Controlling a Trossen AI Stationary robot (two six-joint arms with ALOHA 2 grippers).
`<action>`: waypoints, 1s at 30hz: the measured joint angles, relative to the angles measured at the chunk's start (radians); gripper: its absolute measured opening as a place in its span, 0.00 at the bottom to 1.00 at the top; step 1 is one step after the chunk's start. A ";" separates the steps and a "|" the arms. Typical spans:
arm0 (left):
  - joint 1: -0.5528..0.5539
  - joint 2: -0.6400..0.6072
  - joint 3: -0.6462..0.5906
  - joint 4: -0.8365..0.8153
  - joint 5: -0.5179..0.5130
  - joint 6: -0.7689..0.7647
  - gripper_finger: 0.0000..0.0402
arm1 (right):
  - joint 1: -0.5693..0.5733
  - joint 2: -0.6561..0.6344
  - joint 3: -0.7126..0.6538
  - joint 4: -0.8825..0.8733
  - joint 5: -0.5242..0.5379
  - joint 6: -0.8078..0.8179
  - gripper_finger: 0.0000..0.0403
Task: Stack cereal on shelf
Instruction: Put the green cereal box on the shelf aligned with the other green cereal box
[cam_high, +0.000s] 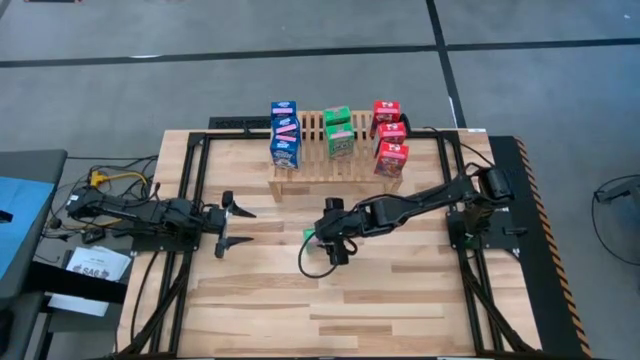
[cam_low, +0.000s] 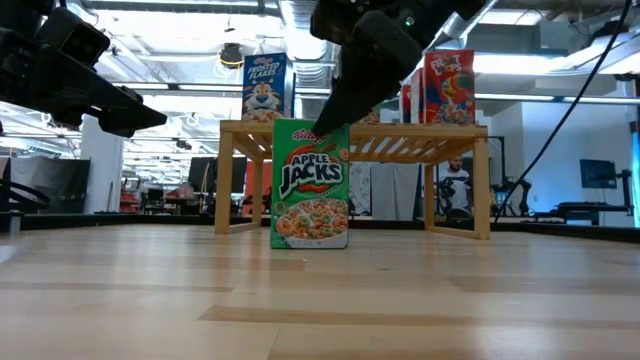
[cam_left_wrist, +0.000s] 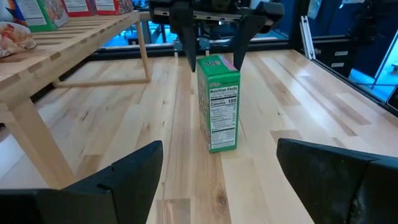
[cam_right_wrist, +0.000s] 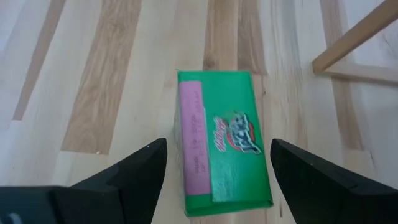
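A green Apple Jacks cereal box (cam_low: 310, 185) stands upright on its bottom end on the plank table, just off the near side of the wooden slatted shelf (cam_high: 320, 165). My right gripper (cam_right_wrist: 217, 155) hangs over it, pointing down and open. Its fingers stand on either side of the box's top (cam_left_wrist: 214, 62) with a gap on each side. On the shelf stand three blue boxes (cam_high: 285, 135), two green (cam_high: 338, 132) and three red (cam_high: 389, 135). My left gripper (cam_high: 245, 227) waits open near the table's left side, facing the green box (cam_left_wrist: 222, 106).
The shelf's legs (cam_low: 228, 180) and top (cam_low: 420, 128) stand right behind the green box. Black frame rails (cam_high: 190, 200) run along the table's left and right sides. The bare planks (cam_high: 330, 310) toward the near edge are free.
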 joint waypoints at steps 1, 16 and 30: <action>0.000 0.000 0.000 0.000 0.000 0.000 0.76 | 0.000 0.000 0.000 -0.006 0.000 0.006 0.77; 0.000 0.000 0.000 0.000 -0.001 0.000 0.76 | 0.001 0.013 0.000 -0.033 -0.001 0.030 0.58; 0.000 0.000 0.000 0.000 -0.001 0.000 0.76 | 0.002 -0.015 0.036 -0.124 -0.017 0.045 0.49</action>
